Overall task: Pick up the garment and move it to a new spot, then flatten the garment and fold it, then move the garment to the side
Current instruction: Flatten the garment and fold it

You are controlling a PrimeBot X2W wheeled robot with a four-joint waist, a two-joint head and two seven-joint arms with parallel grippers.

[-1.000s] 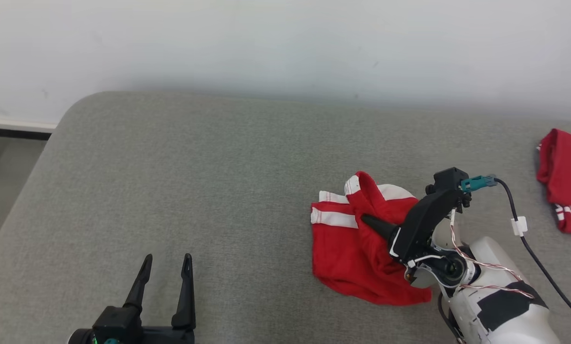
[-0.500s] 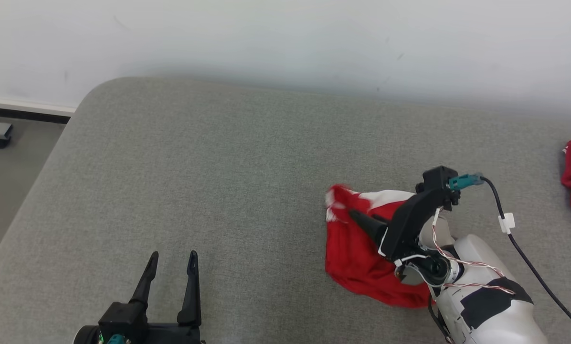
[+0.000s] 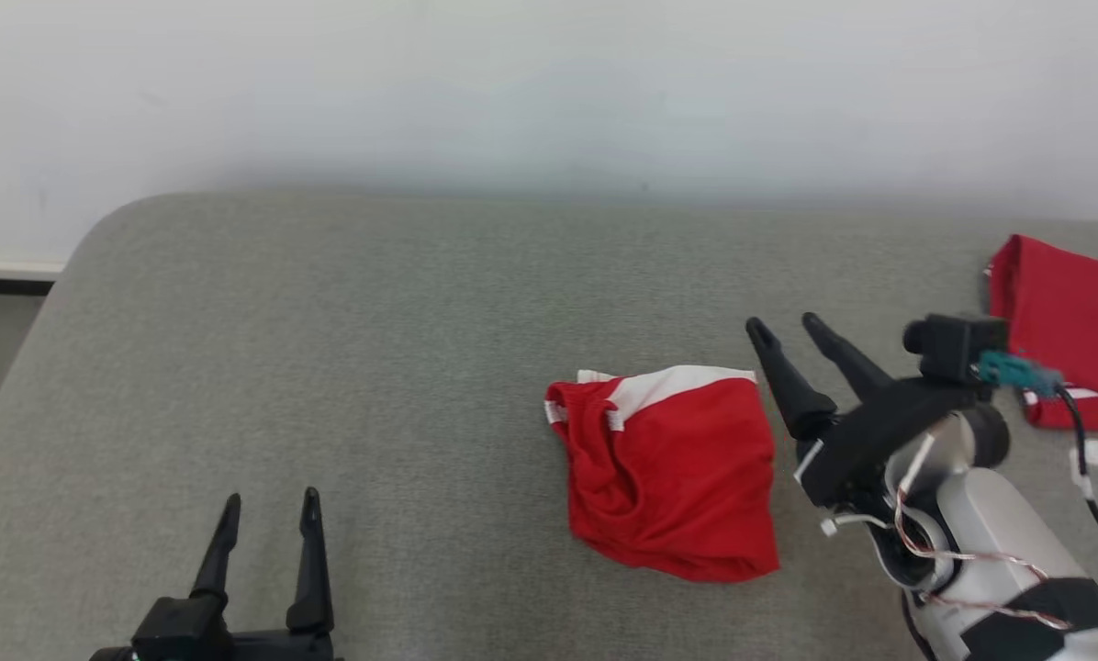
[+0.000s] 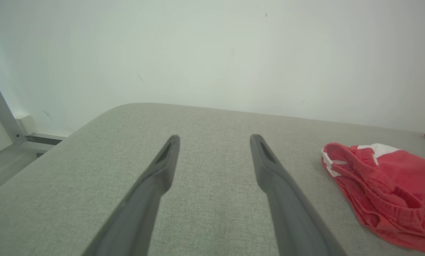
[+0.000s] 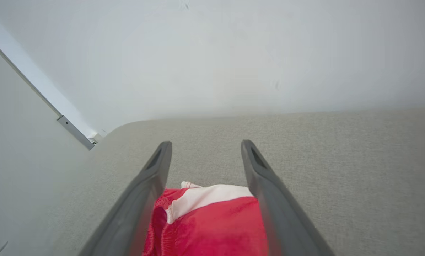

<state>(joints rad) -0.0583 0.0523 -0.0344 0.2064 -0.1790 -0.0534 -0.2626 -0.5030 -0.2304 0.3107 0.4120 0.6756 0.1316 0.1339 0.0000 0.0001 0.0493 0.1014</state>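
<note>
Both the left tool (image 3: 271,498) and right tool (image 3: 783,321) gape empty (garment (image 3: 668,468) lies bunched on the couch (image 3: 329,321), beside the right tool); flattening seems due, needing an edge grasp.

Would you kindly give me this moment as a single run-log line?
garment: crumpled on grey cushion, not held | right gripper: open, beside garment | left gripper: open, empty
</note>
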